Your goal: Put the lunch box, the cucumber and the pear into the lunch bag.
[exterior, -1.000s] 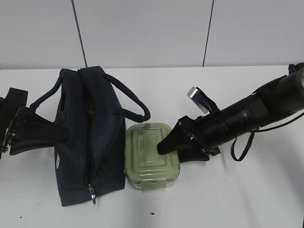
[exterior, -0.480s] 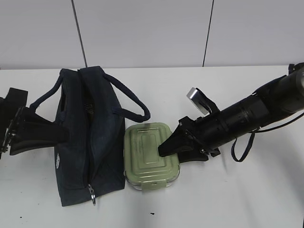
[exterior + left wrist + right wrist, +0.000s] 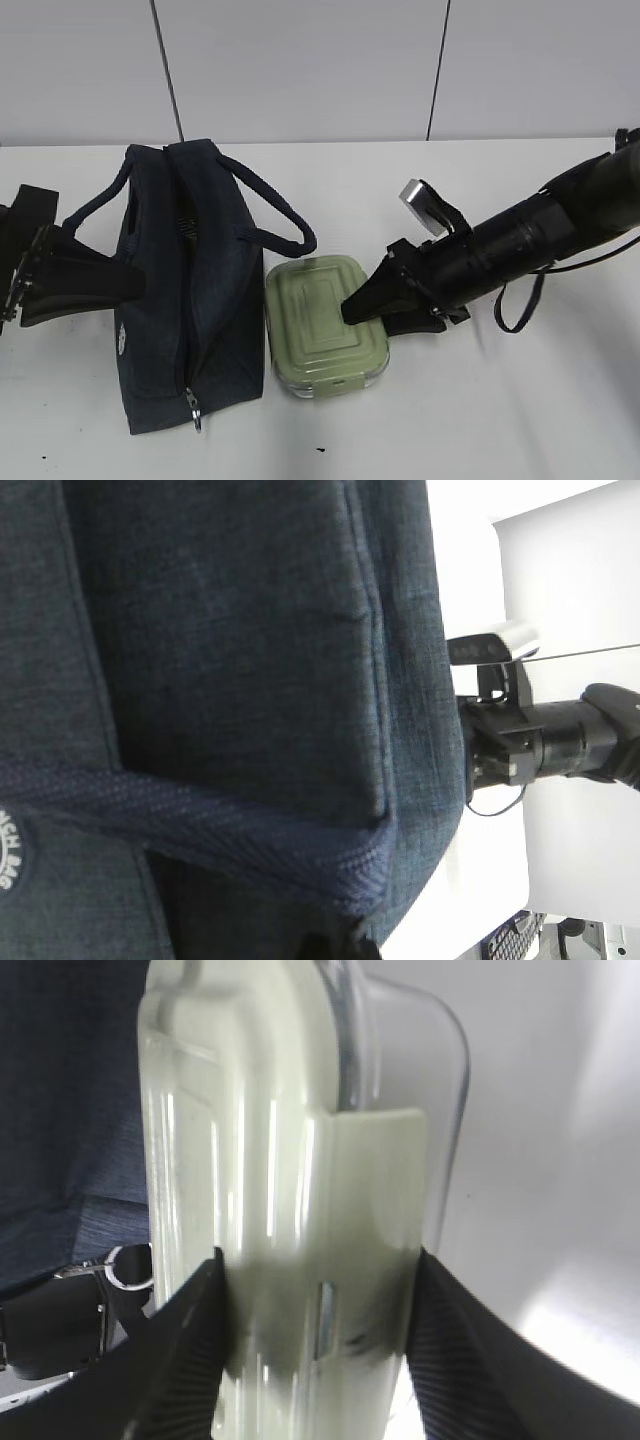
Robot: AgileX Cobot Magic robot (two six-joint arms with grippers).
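One lunch bag [image 3: 185, 290], soft navy fabric, stands left with the closed left gripper [image 3: 125, 283] pressed against its side. Beside it the lunch box [image 3: 325, 325], rigid, slippery glass, sits clamped across its lid edge by the right gripper [image 3: 352, 308].

lunch box [image 3: 325, 328]: sage lid on, beside bag | lunch bag [image 3: 185, 290]: navy, upright, unzipped

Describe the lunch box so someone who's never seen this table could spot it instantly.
Start at the big navy lunch bag standing left of centre on the white table. Directly right of the bag, against its side, lies the lunch box, with the right gripper closed on its right edge. It is the only pale sage-green thing here: a rounded-rectangle lid on a clear glass base.
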